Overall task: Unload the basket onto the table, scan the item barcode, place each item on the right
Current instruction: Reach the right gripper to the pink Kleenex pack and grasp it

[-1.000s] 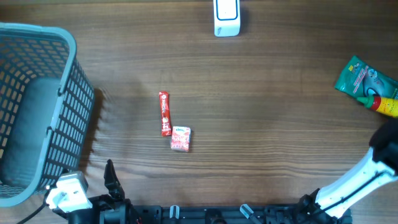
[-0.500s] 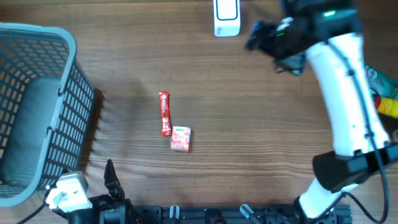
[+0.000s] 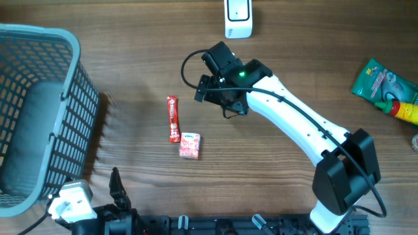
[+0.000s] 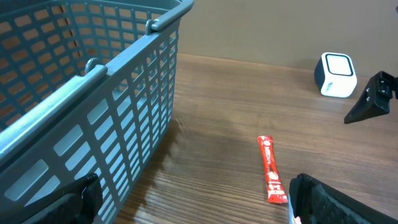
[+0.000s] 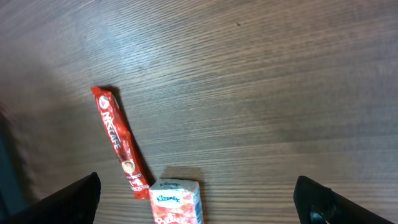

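Far left: a grey mesh basket [image 3: 77, 124], upright on the wooden surface [image 3: 130, 59]. Near its front corner, at the front edge, the left fingers [image 4: 333, 200], spread wide, empty, high over the wood.

Right of the basket and well apart from it: a red stick [image 3: 173, 119], flat, running front to back, printed NESCAFE in white along its length. At its near end, slightly to the right and meeting it at a corner: a small pink-and-white pack [image 3: 189, 145] marked Kleenex in blue. Both lying free, out of any grip.

Just right of the stick and farther back: the right fingers [image 5: 71, 202], spread wide and empty, pointed down toward stick and pack, touching neither.

Farther right, at the far edge: a white scanner [image 3: 238, 18], well apart from both items.

Far right: a green packet [image 3: 379, 81], its writing too small to read, and against its near edge a yellow bottle [image 3: 407, 112] with a green cap.
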Tool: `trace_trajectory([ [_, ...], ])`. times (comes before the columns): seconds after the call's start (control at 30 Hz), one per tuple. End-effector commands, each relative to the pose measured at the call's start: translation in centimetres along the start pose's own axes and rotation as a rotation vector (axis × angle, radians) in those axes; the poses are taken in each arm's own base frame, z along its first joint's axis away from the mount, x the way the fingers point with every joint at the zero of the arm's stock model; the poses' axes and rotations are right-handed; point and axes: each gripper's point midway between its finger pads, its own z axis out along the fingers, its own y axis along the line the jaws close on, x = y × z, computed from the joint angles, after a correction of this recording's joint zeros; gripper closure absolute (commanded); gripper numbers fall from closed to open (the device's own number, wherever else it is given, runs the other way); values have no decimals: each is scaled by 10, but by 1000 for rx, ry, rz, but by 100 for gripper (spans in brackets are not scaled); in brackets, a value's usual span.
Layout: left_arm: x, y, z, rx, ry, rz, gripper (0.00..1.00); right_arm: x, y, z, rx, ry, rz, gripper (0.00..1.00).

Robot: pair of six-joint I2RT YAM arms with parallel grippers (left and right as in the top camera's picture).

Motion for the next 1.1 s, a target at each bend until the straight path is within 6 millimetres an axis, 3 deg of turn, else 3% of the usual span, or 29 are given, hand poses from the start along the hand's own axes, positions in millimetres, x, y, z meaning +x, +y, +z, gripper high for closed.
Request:
trace_trajectory([
  [0.0, -1, 0, -1, 2, -7, -8, 0, 1, -4, 1, 16, -1, -254, 0],
  [0.07, -1, 0, -1, 2, -7, -8, 0, -9, -14, 0, 80, -45, -366, 0],
  [0.17, -1, 0, -1, 1, -7, -8, 0, -14, -7, 0, 68, -65, -659, 1],
  [0.27, -1, 0, -1, 1, -7, -8, 0, -12, -3, 0, 54, -52, -933, 16],
  [0.3, -1, 0, -1, 1, -7, -8, 0, -1, 7, 1, -29, -19, -1011, 18],
  [0.37, -1, 0, -1, 1, -7, -8, 0, 48, 43, -11, -398, 84, -1246, 22],
  [0.4, -1, 0, -1, 2, -7, -8, 0, 59, 51, -17, -492, 93, -1299, 24],
  [0.5, -1, 0, -1, 1, -7, -8, 0, 71, 58, -22, -593, 113, -1321, 46],
  [0.53, -1, 0, -1, 1, -7, -8, 0, 75, 55, -15, -589, 129, -1335, 48],
  [0.7, -1, 0, -1, 1, -7, -8, 0, 96, 39, 37, -557, 218, -1336, 37],
  [0.8, -1, 0, -1, 1, -7, -8, 0, 103, 35, 71, -433, 246, -1343, 38],
  [0.83, -1, 0, -1, 1, -7, -8, 0, 108, 31, 83, -370, 257, -1375, 44],
  [0.87, -1, 0, -1, 1, -7, -8, 0, 109, 30, 89, -327, 254, -1392, 49],
  [1.07, -1, 0, -1, 1, -7, -8, 0, 109, 36, 100, -250, 207, -1426, 50],
])
